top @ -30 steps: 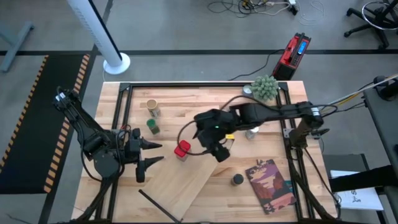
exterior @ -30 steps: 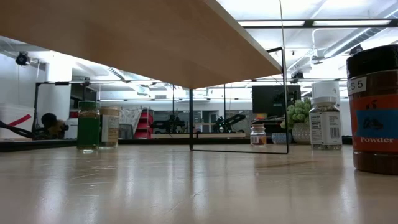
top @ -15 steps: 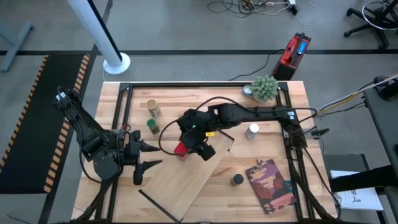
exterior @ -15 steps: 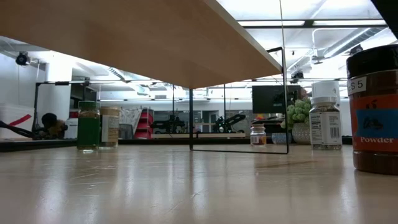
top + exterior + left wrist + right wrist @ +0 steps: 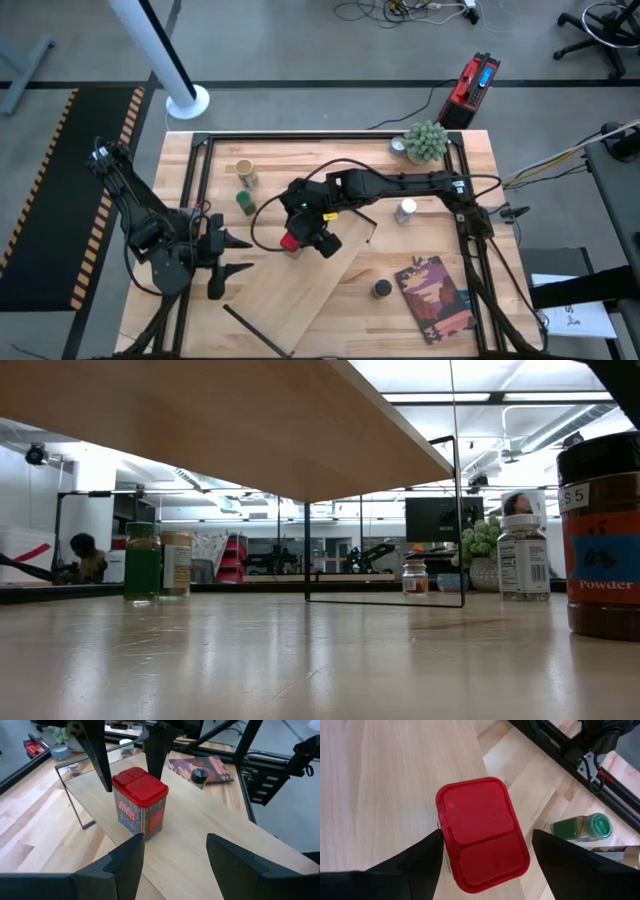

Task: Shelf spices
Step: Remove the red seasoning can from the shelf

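Note:
The red squarish spice tin (image 5: 140, 802) stands upright on the pale shelf board (image 5: 300, 290), near the middle of one long edge. My right gripper (image 5: 487, 837) hangs over the tin, open, with one finger on each side of the red lid (image 5: 482, 835); I see no clear touch. My left gripper (image 5: 238, 256) waits open at the table's left, pointing at the tin (image 5: 290, 241). Green-topped (image 5: 245, 203) and tan-topped (image 5: 244, 172) jars stand on the tabletop left of the board. The white-topped jar (image 5: 405, 210) and the black-topped jar (image 5: 382, 288) stand to the right.
A reddish-brown book (image 5: 435, 295) lies at the near right, and the fuzzy green plant (image 5: 425, 140) sits at the far right corner. The board lies slanted across the table, with a black rail (image 5: 255, 330) at its near end. Black frame bars (image 5: 330, 138) border the tabletop.
My right gripper has moved a little toward the table's left, close above the red tin, and now straddles it. The tin has stayed in place.

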Controlling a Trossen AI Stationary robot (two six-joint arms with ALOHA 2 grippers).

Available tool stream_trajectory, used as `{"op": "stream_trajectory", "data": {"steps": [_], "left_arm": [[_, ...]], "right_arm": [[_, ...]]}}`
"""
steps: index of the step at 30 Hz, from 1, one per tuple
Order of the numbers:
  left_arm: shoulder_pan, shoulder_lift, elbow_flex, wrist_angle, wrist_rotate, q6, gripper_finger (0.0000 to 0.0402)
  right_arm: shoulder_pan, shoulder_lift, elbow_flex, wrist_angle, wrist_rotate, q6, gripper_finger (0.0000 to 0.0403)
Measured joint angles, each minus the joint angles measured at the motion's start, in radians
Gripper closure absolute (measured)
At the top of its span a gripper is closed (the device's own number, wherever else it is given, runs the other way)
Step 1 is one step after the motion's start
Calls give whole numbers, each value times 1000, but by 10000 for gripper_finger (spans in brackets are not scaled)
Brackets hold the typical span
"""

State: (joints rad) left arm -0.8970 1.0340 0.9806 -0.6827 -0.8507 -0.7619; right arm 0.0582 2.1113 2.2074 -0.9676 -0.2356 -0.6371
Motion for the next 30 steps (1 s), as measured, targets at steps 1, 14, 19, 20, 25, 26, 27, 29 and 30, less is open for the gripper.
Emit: {"op": "stream_trajectory", "data": {"steps": [1,14,19,20,25,26,27,29,30], "left_arm": [[0,0,0,0,5,-2,198],[-1,-3,-1,-2,6,-19,198],[0,-3,-1,-10,17,-35,198],[0,-3,-1,-10,23,-38,198],[0,-3,-1,-13,25,-41,198],[0,-3,-1,-14,25,-41,198],[0,-3,-1,-15,25,-42,198],[0,-3,-1,-14,25,-42,198],[0,-3,-1,-14,25,-43,198]], "right_arm": [[0,0,0,0,0,-3,121],[-6,35,0,6,-59,24,132],[-6,59,0,11,-67,63,148],[-6,61,0,15,-74,67,155],[-6,61,0,27,-88,90,203],[-6,61,0,27,-88,95,212],[-6,61,0,26,-88,103,214],[-6,61,0,22,-89,115,214],[-6,60,0,17,-89,116,214]]}}
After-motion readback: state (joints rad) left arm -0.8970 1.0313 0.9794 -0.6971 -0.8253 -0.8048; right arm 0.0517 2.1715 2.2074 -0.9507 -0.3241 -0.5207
